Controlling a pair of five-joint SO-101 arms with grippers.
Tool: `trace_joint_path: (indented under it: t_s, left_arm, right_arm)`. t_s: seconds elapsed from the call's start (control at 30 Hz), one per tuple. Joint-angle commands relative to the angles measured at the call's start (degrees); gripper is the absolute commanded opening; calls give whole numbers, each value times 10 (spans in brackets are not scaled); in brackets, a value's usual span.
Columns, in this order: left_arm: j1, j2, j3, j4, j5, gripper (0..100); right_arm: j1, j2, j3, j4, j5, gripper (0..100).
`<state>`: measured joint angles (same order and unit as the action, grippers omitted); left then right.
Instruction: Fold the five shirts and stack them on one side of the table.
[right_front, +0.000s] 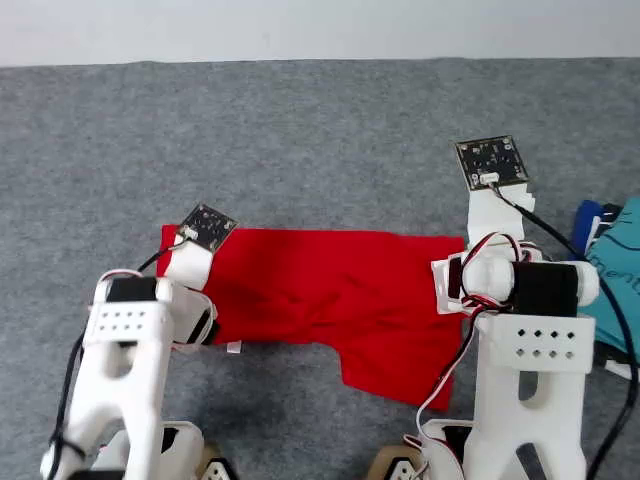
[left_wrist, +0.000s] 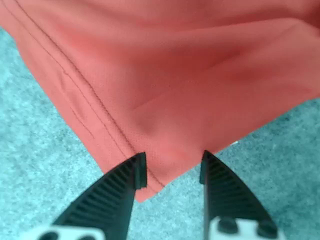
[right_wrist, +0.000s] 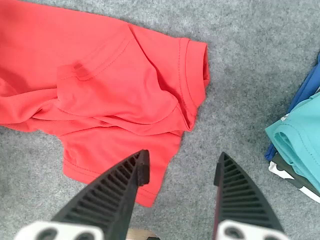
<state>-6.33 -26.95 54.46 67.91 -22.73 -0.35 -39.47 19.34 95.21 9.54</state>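
A red shirt (right_front: 330, 295) lies partly folded across the middle of the grey table, a sleeve sticking out at its near right. My left gripper (left_wrist: 172, 167) hangs open just above the shirt's (left_wrist: 175, 75) left corner, one finger on each side of the hem. My right gripper (right_wrist: 182, 172) is open above the shirt's (right_wrist: 115, 90) right sleeve and the bare mat beside it. In the high view the left arm (right_front: 130, 330) stands at the shirt's left edge and the right arm (right_front: 520, 300) at its right edge.
A stack of folded shirts, teal (right_front: 620, 270) on top with blue (right_front: 590, 220) and dark ones below, sits at the table's right edge (right_wrist: 297, 145). Grey mat (right_front: 320, 130) stretches open behind the red shirt.
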Motion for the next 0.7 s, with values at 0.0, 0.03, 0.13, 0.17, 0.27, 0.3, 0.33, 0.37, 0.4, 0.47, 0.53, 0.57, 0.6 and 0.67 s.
trace_joint_path:
  t_s: [0.0, 0.03, 0.13, 0.17, 0.27, 0.3, 0.33, 0.37, 0.4, 0.47, 0.53, 0.57, 0.6, 0.67]
  left_arm:
    - [4, 84, -75, 18, 27, 184]
    - [4, 106, -100, 34, 34, 184]
    - [4, 157, -164, 87, 45, 171]
    - [4, 164, -174, 97, 45, 164]
    - [4, 165, -178, 104, 45, 160]
    - [4, 165, -178, 104, 45, 160]
    - [4, 170, -178, 104, 45, 160]
    - [4, 171, -177, 104, 45, 160]
    - [3, 171, -174, 101, 45, 161]
    - [3, 171, -169, 95, 40, 162]
    - [-4, 171, -162, 83, 34, 163]
    - [-11, 171, -157, 73, 22, 163]
    - [-18, 171, -155, 68, 11, 163]
    - [-40, 172, -153, 63, -7, 163]
  right_arm:
    - [4, -10, -26, 2, -5, 213]
    - [4, -10, -26, 2, -4, 213]
    - [4, -12, -26, 4, -4, 213]
    - [4, -13, -26, 4, -4, 213]
    - [6, -13, -28, 13, -4, 213]
    - [6, -13, -28, 16, 4, 213]
    - [6, -13, -28, 20, 14, 213]
    - [7, -13, -29, 24, 25, 213]
    - [8, -13, -29, 25, 32, 213]
    - [8, -13, -29, 30, 39, 213]
    - [8, -13, -30, 30, 39, 213]
    - [7, -13, -30, 30, 39, 213]
    - [7, -13, -30, 29, 39, 213]
    - [7, -13, -30, 29, 39, 213]
